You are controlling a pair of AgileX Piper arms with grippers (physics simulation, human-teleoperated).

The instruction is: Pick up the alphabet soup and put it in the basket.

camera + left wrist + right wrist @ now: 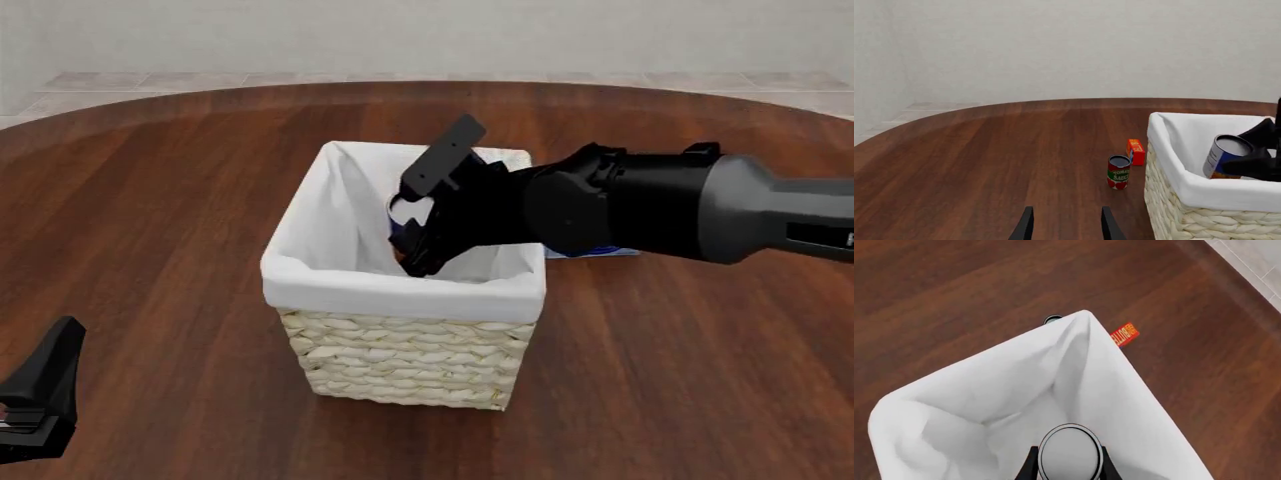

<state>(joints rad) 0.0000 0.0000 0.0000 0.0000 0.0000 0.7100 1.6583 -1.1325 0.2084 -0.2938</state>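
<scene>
Clamping the alphabet soup (1069,452) between its fingers, our right gripper (1067,467) is hanging inside the mouth of the basket (400,345), can tilted above the white liner (987,390); we are judging that letting go crooked could bounce it off the rim; our left gripper (1065,225) is idling with fingers apart, well away from the tomato sauce can (1118,171) and butter box (1135,151).

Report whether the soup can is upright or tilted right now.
Tilted. The alphabet soup leans in the right pincer, shut on it over the basket; its flat top faces sideways-up in the left wrist view.
</scene>
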